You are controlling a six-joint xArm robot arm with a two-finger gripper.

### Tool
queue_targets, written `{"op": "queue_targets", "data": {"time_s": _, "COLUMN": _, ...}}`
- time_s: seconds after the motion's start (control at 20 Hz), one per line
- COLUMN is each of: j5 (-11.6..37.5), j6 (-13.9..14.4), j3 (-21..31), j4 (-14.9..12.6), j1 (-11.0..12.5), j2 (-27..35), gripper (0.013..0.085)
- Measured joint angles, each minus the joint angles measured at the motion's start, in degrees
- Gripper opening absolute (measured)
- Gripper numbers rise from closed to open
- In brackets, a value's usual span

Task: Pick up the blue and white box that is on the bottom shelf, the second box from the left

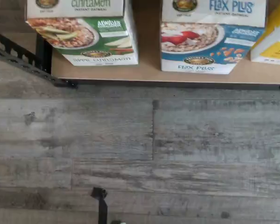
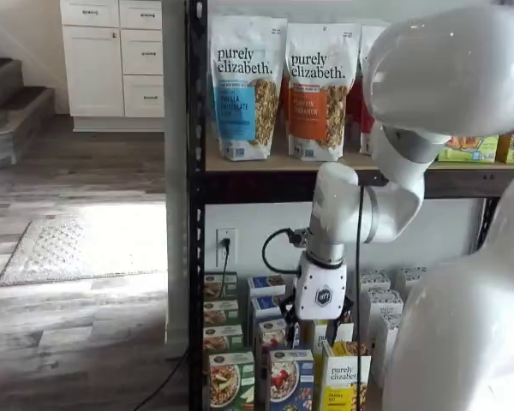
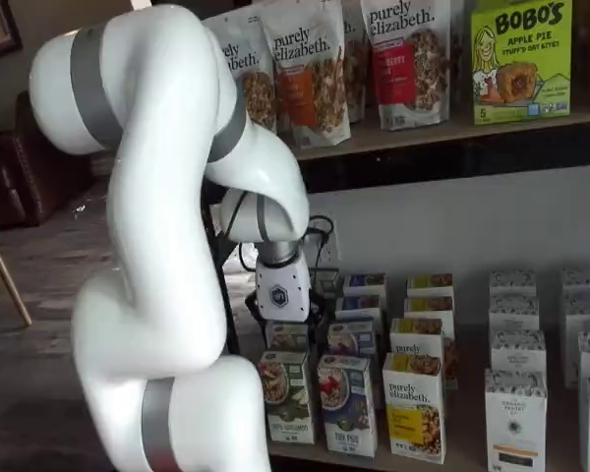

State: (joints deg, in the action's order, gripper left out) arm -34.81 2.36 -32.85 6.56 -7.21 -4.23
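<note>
rack (image 2: 195,214): one, black posts, bags above, boxes below.
arm (image 3: 157,246): one, white, bent low before the rack.
bottom shelf (image 1: 149,70): three front boxes in the wrist view: green box (image 1: 91,39), blue box (image 1: 210,46), yellow box (image 1: 275,42).
blue box: one wanted, upright at the shelf's front edge between green and yellow, untouched.
gripper (image 3: 280,329): one, jaws wide, empty, hanging near the front row.
progress: nothing grasped yet; final approach, grip and lift all left.
</note>
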Motion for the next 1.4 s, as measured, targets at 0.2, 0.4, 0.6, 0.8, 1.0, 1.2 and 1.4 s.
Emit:
{"op": "queue_targets", "data": {"time_s": 0.2, "j5": 1.43, "j6": 2.33, "j3": -2.08, "j4": -1.92, "j1": -0.86, "j2": 4.45, "gripper": 0.0850}}
{"op": "queue_targets", "data": {"time_s": 0.4, "j5": 3.48, "j6": 3.11, "j3": -4.54, "j4": -2.98, "j1": -0.83, "j2": 9.45, "gripper": 0.0850}}
{"op": "queue_targets", "data": {"time_s": 0.6, "j5": 5.92, "j6": 2.03, "j3": -5.68, "j4": -2.39, "j1": -0.38, "j2": 12.64, "gripper": 0.0850}}
{"op": "queue_targets", "data": {"time_s": 0.8, "j5": 7.66, "j6": 1.10, "j3": -7.19, "j4": -2.13, "j1": 0.24, "j2": 16.00, "gripper": 0.0850}}
{"op": "queue_targets", "data": {"time_s": 1.0, "j5": 9.67, "j6": 0.96, "j3": -9.32, "j4": -2.56, "j1": 0.68, "j2": 19.90, "gripper": 0.0850}}
{"op": "queue_targets", "data": {"time_s": 1.2, "j5": 10.80, "j6": 1.48, "j3": -11.51, "j4": -3.60, "j1": 1.05, "j2": 23.05, "gripper": 0.0850}}
{"op": "queue_targets", "data": {"time_s": 1.4, "j5": 12.17, "j6": 0.21, "j3": -13.61, "j4": -2.72, "j1": 1.45, "j2": 25.81, "gripper": 0.0850}}
